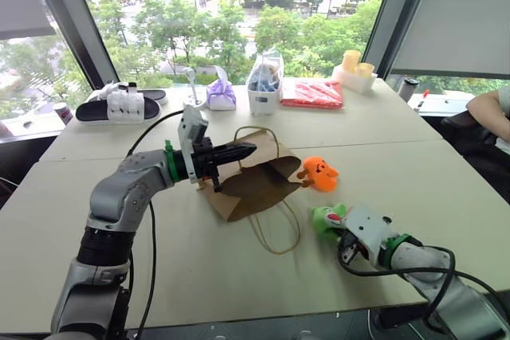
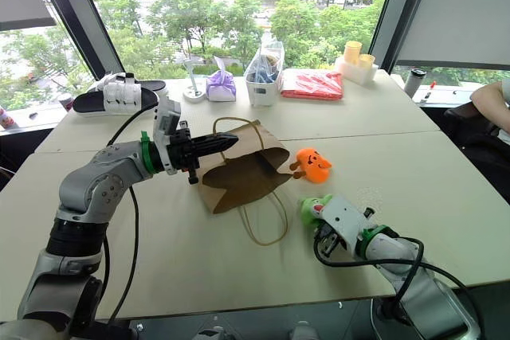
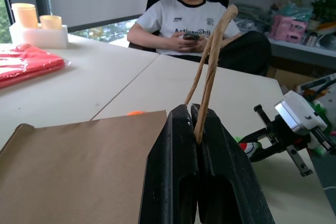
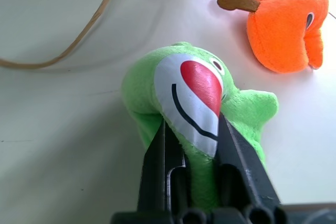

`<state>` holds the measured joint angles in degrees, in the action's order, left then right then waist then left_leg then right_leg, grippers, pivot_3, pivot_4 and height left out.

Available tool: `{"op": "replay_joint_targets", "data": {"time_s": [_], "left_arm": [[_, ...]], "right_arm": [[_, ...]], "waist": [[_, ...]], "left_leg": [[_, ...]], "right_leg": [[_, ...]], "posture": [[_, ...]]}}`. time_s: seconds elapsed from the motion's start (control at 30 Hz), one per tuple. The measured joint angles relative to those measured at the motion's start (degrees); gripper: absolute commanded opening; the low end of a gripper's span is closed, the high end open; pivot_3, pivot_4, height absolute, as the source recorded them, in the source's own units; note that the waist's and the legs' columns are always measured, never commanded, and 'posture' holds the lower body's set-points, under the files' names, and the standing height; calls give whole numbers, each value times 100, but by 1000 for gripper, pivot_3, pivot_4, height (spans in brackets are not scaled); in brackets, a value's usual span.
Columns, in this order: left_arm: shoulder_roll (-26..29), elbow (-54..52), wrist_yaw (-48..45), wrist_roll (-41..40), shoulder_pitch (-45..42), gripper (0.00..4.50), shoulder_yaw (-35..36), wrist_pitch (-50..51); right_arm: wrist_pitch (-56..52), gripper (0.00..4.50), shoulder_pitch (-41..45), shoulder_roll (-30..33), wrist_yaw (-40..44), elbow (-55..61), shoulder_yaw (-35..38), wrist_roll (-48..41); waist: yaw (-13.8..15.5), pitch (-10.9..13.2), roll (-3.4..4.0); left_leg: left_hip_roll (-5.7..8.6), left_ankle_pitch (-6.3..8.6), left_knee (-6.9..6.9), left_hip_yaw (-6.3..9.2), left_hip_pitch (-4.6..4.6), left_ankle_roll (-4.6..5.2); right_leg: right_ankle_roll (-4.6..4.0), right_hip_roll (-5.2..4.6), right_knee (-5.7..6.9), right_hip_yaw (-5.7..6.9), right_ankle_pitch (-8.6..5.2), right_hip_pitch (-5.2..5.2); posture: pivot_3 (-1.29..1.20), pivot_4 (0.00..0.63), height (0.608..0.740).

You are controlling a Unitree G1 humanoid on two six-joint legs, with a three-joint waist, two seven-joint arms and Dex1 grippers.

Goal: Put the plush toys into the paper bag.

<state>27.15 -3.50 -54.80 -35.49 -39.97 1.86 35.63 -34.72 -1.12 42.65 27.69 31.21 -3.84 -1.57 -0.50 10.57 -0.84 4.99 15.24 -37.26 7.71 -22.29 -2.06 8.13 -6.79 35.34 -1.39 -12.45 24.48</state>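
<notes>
The brown paper bag lies on its side mid-table, its mouth facing the orange plush toy. My left gripper is shut on the bag's upper cord handle and holds that edge off the table. The green plush toy, with its white-and-red face, rests on the table close in front of the orange one. My right gripper is shut on the green toy, a finger pressed into each side.
The bag's other cord handle loops loosely on the table. Along the window edge stand slippers, a purple pouch, a clear plastic bag, a red packet and yellow cups. A person sits at the far right.
</notes>
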Motion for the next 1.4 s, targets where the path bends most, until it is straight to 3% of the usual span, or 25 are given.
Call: {"op": "replay_joint_targets", "data": {"time_s": [0.17, 0.33, 0.6, 0.9, 1.0, 1.2, 1.4], "left_arm": [[14, 8, 50, -2, -1, 0, 4, -6], [3, 12, 140, -27, -20, 0, 25, 37], [-77, -233, 279, -449, -85, 0, 117, 526], [-80, -643, 464, -930, -47, 0, 138, 1043], [-139, -664, 571, -936, 17, 0, 132, 1017], [-63, -662, 621, -799, 149, 0, 117, 887], [246, -516, 456, -578, 172, 0, 119, 721]], "right_arm": [[-803, 182, 746, -347, 300, 511, 653, -952], [-1594, 182, 1841, -650, 532, 1112, 183, -1753], [-903, 182, 2770, -1528, 285, -787, -1219, -1081], [206, 182, 3694, -2247, 336, -2600, -1773, -353], [409, 1360, 3898, -2593, 497, -2928, -1869, -318], [257, 4454, 3871, -2532, 810, -2683, -1878, -333], [-801, 4454, 3431, -1680, 1200, -996, -1027, -1002]], "waist": [[-40, 1, 1], [-10, 0, 0], [-41, 1, 0], [-56, 1, 0], [-61, 1, 0], [-31, 0, 1], [-27, 1, 1]], "left_leg": [[-4, 0, 1, 7, 2, 0], [-3, 0, 8, 13, 1, 0], [2, -4, 3, 11, -4, -7], [2, -22, 11, 10, -4, -39], [2, -24, 11, 12, -4, -42], [3, -24, 11, 14, -7, -42], [3, -17, 12, 15, -8, -30]], "right_leg": [[0, 2, 1, -1, 0, 2], [-1, 3, -2, 6, 0, 0], [0, 0, -1, 4, 0, 6], [-1, 0, 0, 2, 1, 14], [-1, 1, 2, 3, 1, 15], [-1, 1, 1, 3, 1, 15], [-1, 1, 0, 3, 1, 16]], "posture": [[0, 150, 740], [0, 150, 740], [0, 150, 740], [0, 150, 740], [0, 150, 740], [0, 150, 740], [0, 150, 740]]}}
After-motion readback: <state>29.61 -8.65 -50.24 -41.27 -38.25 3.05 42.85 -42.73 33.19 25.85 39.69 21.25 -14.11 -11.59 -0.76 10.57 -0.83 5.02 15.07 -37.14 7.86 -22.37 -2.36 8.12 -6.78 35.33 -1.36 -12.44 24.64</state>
